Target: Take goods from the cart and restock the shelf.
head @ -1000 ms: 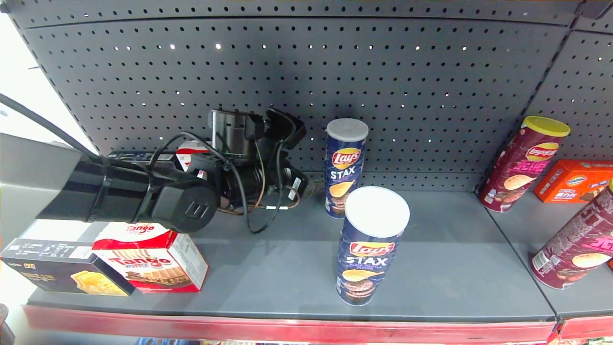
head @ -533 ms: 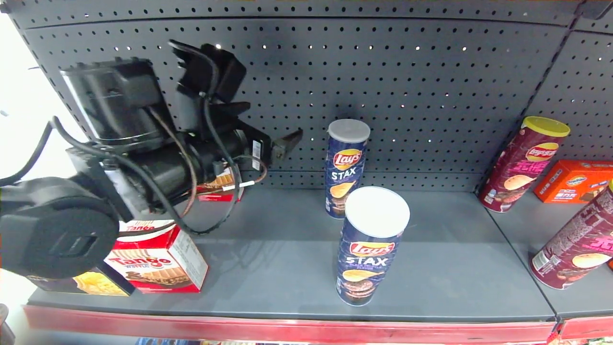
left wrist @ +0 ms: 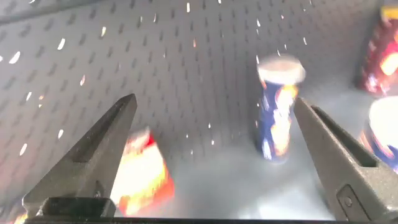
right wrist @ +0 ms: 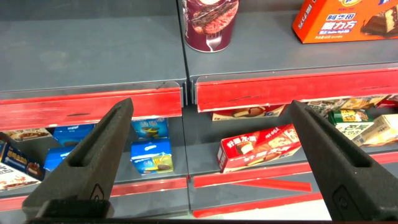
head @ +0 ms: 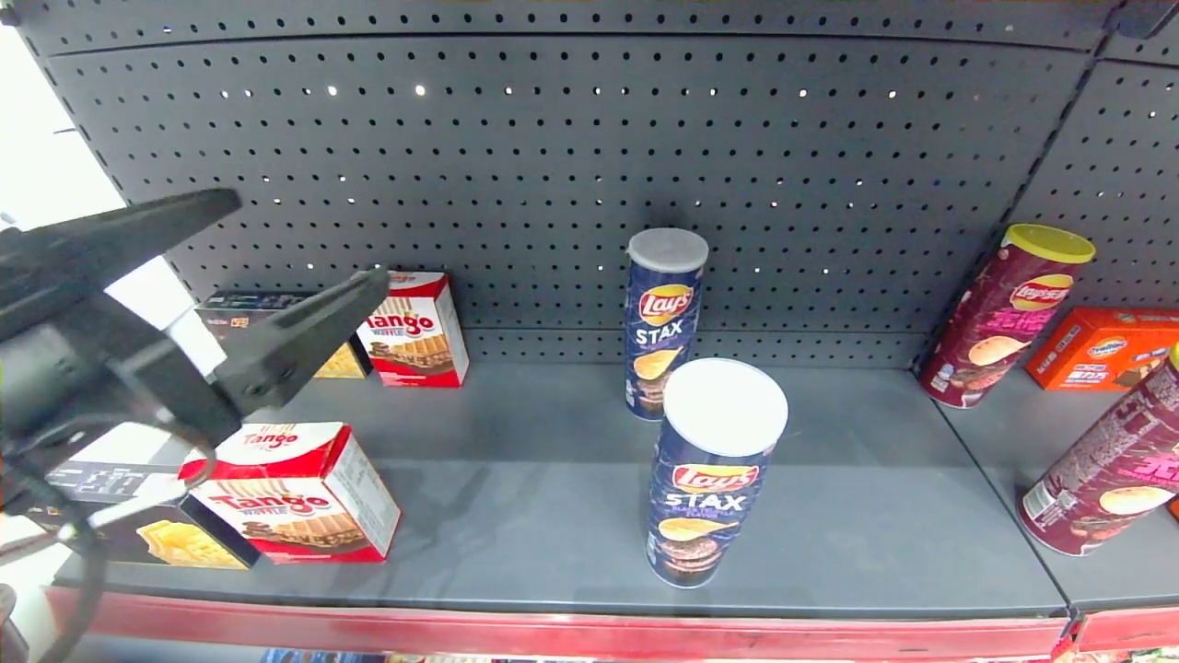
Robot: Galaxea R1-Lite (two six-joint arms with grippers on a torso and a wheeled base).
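Head view: a grey shelf (head: 516,516) with a perforated back panel (head: 645,138). A front blue can (head: 714,479) with a white lid stands upright near the shelf's front edge. Just behind it, slightly to the left, a rear blue can (head: 665,322) stands upright at the back panel. Well to the left of the front blue can and farther back, a rear wafer box (head: 416,329), red and white, stands upright against the panel. A front wafer box (head: 295,493) stands level with the front blue can, also well to its left. Beside that box is a dark box (head: 138,534). The left gripper (head: 313,238) hangs in the air above these boxes, its two black fingers spread wide and holding nothing. To the right of the front blue can, two maroon cans (head: 1009,313) stand upright, with an orange box (head: 1105,348) near them.

Left wrist view, blurred: the left gripper (left wrist: 214,101) is spread wide and empty. Beyond it are the rear blue can (left wrist: 277,112) and the rear wafer box (left wrist: 140,174), with the front blue can (left wrist: 382,134) at the picture's edge.

Right wrist view: the right gripper (right wrist: 211,104) is spread wide and empty, facing shelf fronts with a red edge strip (right wrist: 93,106). On the board behind the strip stand a dark red can (right wrist: 211,25) and an orange carton (right wrist: 345,18). On the shelf beneath are blue biscuit packs (right wrist: 152,155) and a red-and-white carton (right wrist: 261,146).
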